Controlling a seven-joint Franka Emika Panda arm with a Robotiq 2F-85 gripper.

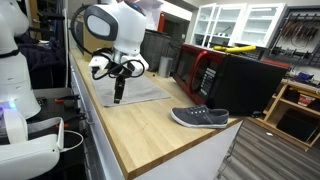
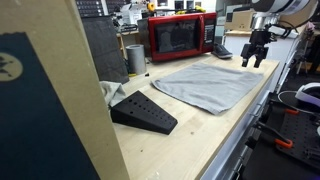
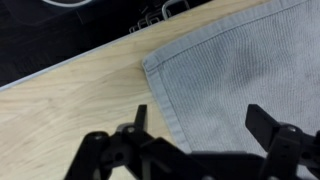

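The gripper (image 3: pixel 195 118) is hovering, fingers spread wide, over a corner of the grey cloth (image 3: pixel 240 70) lying on the wooden countertop (image 3: pixel 70 105).

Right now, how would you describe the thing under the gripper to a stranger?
On the wooden counter, find the red microwave. Before it lies a grey cloth, one corner under the open gripper. Unlike the shoe and black wedge, it is flat.

Arm (image 1: pixel 112 28) bent over the cloth (image 3: pixel 240 70). Gripper (image 3: pixel 200 120) points straight down just above the cloth's edge near a corner, jaws spread wide, empty.
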